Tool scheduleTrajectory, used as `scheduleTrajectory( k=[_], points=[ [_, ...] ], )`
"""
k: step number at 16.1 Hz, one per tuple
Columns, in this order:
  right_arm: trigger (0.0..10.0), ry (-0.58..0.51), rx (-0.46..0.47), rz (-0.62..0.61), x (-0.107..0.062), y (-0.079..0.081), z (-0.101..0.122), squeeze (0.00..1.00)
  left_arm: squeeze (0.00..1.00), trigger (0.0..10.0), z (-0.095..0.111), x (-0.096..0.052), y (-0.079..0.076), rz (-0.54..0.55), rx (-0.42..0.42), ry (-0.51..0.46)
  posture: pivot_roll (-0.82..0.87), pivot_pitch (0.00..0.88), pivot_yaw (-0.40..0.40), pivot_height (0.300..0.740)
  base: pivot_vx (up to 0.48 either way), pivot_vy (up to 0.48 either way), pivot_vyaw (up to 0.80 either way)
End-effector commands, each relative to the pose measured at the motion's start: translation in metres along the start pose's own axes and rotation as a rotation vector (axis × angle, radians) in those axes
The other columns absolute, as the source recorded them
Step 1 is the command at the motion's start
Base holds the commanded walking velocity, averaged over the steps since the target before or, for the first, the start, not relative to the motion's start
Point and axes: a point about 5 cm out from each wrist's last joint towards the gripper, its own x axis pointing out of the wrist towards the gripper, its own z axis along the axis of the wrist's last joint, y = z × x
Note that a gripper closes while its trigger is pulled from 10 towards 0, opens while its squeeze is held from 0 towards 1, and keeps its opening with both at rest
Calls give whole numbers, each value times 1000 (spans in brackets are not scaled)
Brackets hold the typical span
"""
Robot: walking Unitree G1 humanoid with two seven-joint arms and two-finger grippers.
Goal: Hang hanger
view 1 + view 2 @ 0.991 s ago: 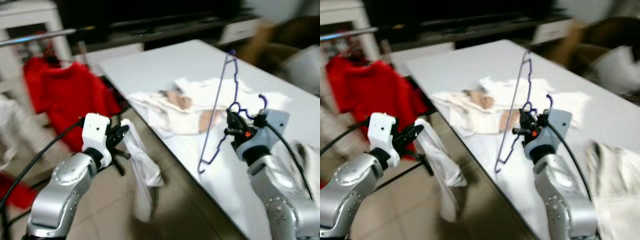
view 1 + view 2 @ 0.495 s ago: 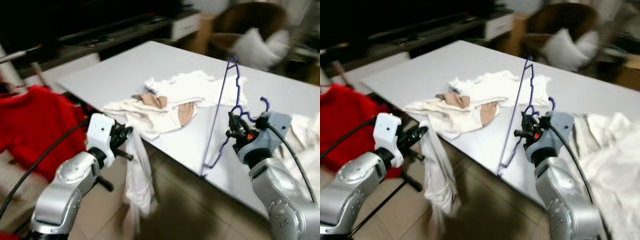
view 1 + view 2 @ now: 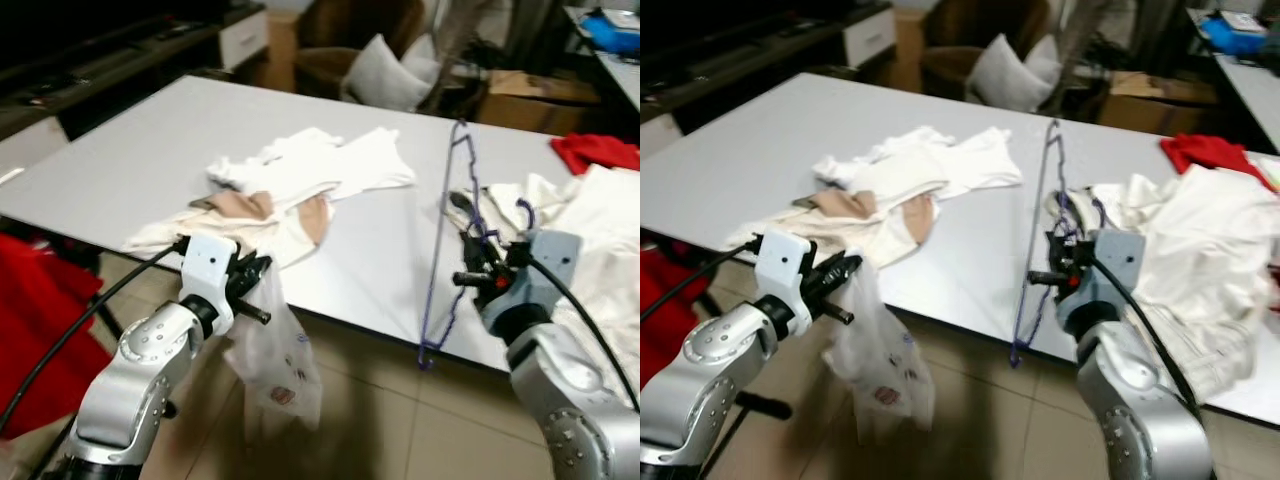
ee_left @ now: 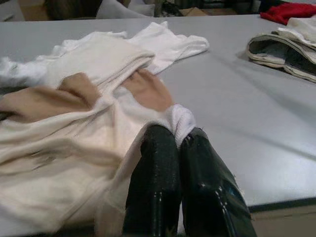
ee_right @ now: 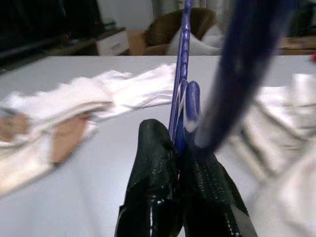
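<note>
Hanger held upright over the table's near edge

My right gripper [image 3: 468, 277] clamps the purple hanger [image 3: 441, 240], long axis vertical (hook near my fingers); my left gripper [image 3: 262, 290] pinches a white garment [image 3: 270, 350].

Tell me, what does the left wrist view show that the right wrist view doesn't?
Left wrist view: the left gripper shut on a white garment, and a folded pile farther along the table.

Right wrist view: the right gripper shut on a purple hanger, with a brown chair behind.

Both: the grey table and the heap of white and tan clothes lying on it.
</note>
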Motion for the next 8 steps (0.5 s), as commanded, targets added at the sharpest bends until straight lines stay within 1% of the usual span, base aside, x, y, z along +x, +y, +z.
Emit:
scheduleTrajectory(
  k=[1, 2, 4, 6, 8],
  points=[
    [10000, -8, -21, -25, -3, -7, 3, 0, 0, 10000, 5, 4, -4, -21, 12, -26, -71, 0, 39, 740, 0, -480, -800],
    [10000, -10, -24, -10, -4, -7, 5, 0, 0, 10000, 5, 5, -5, -29, 16, -26, -71, 0, 39, 740, 0, -322, -800],
    [10000, -16, -33, 6, -5, -5, 7, 0, 0, 10000, 6, 6, -4, -32, 13, -29, -83, 0, 47, 740, 0, 0, -800],
    [10000, -32, -42, 13, -5, -4, 11, 0, 0, 10000, 8, 7, 0, -20, 22, -33, -82, 0, 49, 740, 0, 0, -800],
    [10000, -44, -50, 39, -6, -3, 14, 0, 0, 10000, 13, 8, 3, -19, 19, -57, -82, 0, 50, 740, 0, 0, 0]
  ],
)
